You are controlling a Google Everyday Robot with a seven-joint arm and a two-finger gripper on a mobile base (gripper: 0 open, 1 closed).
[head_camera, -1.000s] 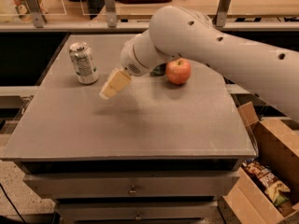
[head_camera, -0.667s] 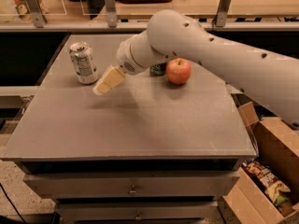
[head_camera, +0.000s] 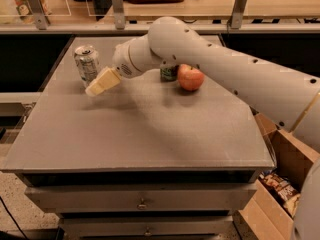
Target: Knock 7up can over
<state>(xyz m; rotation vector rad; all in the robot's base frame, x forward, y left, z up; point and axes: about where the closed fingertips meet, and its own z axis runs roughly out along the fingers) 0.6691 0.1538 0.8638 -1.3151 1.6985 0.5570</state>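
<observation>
7up can stands upright on the counter, the gripper just beside it, fingers wide open; push high on its side so it topples, not slides.

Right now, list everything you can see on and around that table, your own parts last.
7up can: one, silver-white with green print, upright at the table's far left.
Green can: one, dark green, far middle, mostly hidden behind the arm.
Apple: one, red, next to the green can.
Table: one, grey top, with drawers below.
Cardboard box: one, brown, on the floor at the right, with packets inside.
Arm: one, white, reaching across from the right.
Gripper: one, cream, low over the table close beside the 7up can.
</observation>
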